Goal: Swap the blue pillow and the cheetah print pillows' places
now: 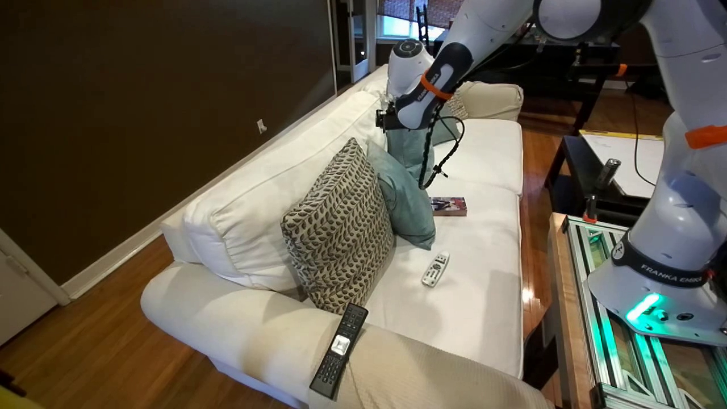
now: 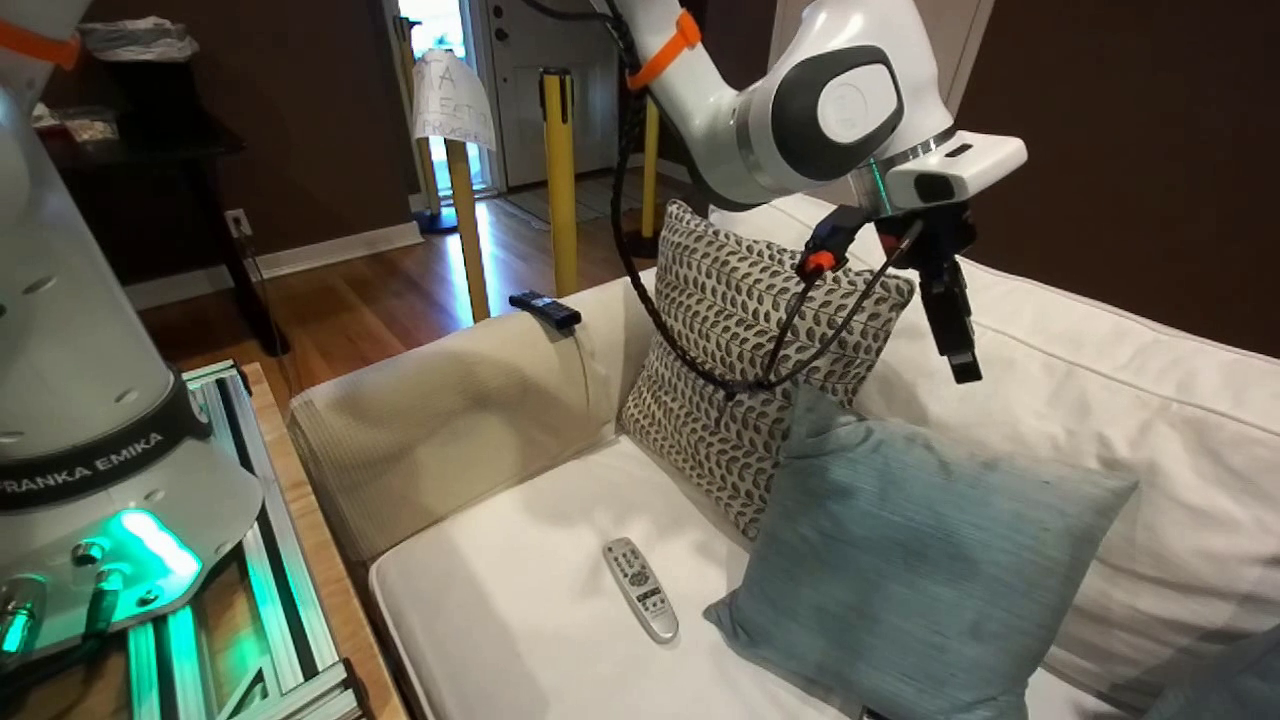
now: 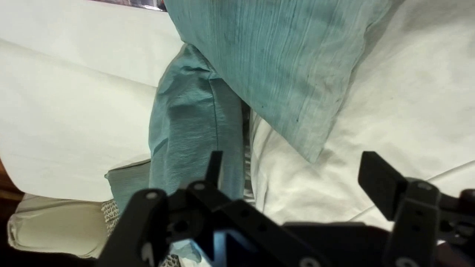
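Note:
The plain teal-blue pillow (image 1: 404,199) leans on the sofa in front of the printed pillow (image 1: 341,238). In an exterior view the blue pillow (image 2: 920,570) is nearest, with the tan, dark-patterned pillow (image 2: 690,400) behind it, against the sofa arm. My gripper (image 2: 958,340) is above the blue pillow, close to the white back cushion. In the wrist view my gripper (image 3: 295,172) is open and empty. A corner of the blue pillow (image 3: 282,55) points between the fingers, apart from them. In an exterior view the wrist (image 1: 392,116) partly hides the gripper.
More teal pillows (image 1: 408,150) and another printed pillow (image 1: 458,105) lie farther along the sofa; a darker teal one (image 3: 193,126) shows below the left finger. A small box (image 1: 448,206), a grey remote (image 2: 640,590) and a black remote (image 1: 339,352) lie around the pillows.

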You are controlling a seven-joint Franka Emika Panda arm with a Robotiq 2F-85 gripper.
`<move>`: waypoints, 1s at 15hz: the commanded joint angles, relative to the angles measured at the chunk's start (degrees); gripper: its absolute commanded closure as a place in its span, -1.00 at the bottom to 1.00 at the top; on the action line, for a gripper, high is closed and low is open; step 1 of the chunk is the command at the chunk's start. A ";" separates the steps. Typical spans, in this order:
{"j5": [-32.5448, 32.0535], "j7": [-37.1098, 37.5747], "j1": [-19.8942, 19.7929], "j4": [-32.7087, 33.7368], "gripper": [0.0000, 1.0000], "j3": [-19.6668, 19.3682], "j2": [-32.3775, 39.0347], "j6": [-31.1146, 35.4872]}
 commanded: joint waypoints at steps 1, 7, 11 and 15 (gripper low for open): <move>1.77 -7.85 -3.59 -5.07 -1.00 6.22 -9.24 0.32; 6.90 -27.40 -11.29 -16.05 -1.00 19.02 -27.84 -3.58; 18.03 -43.11 -15.22 -20.22 -1.00 26.08 -36.77 -10.69; 26.81 -56.84 -15.37 -20.12 -1.00 26.32 -41.63 -24.14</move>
